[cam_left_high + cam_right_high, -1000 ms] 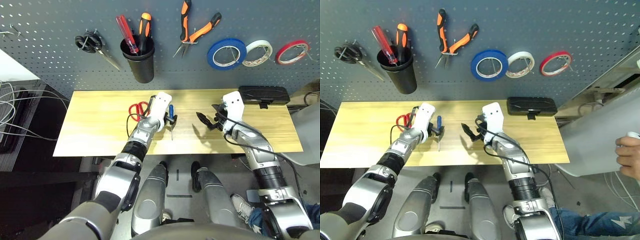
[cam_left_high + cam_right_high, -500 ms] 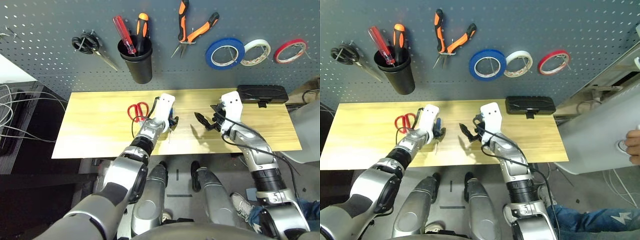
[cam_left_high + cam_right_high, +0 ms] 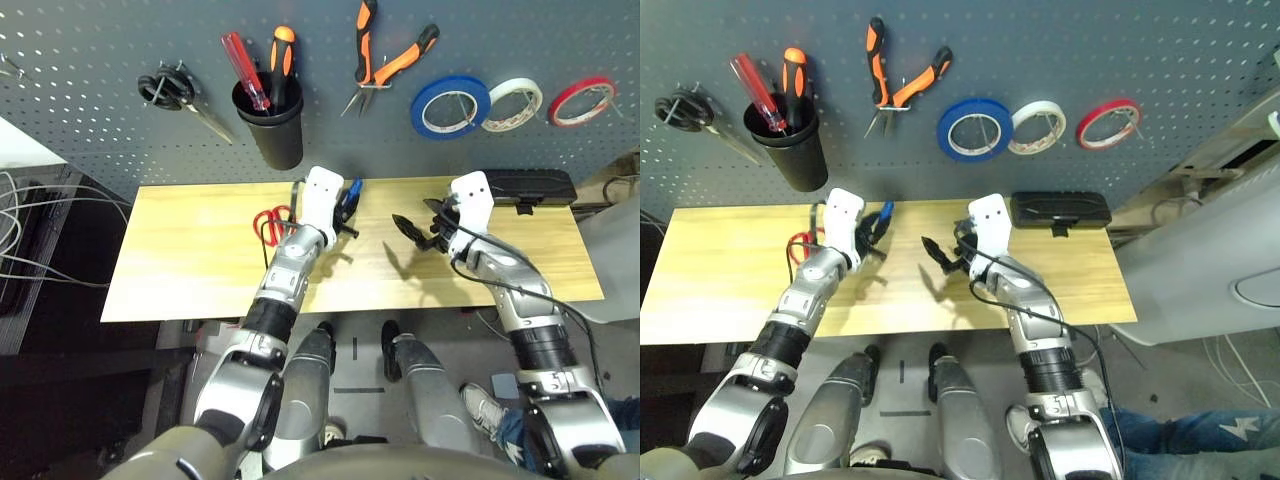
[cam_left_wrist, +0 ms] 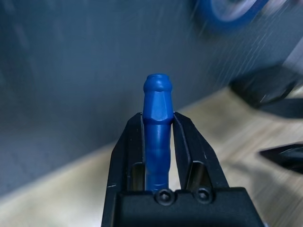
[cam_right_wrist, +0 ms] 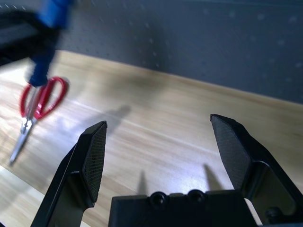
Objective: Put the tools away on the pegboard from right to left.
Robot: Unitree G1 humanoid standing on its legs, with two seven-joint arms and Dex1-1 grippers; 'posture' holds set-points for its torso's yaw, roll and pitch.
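My left claw [image 4: 157,142] pinches the blue screwdriver [image 4: 157,118] by its handle, lifted off the desk [image 3: 200,250] below the pegboard [image 3: 120,90]. The narrow grip could let it twist and slip. My right claw [image 5: 161,151] hangs spread and empty. Red scissors [image 3: 272,222] lie on the desk.

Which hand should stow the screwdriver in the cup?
Left. The left hand is shut on the screwdriver, lifted just below the cup. The right hand is open, empty and farther right.
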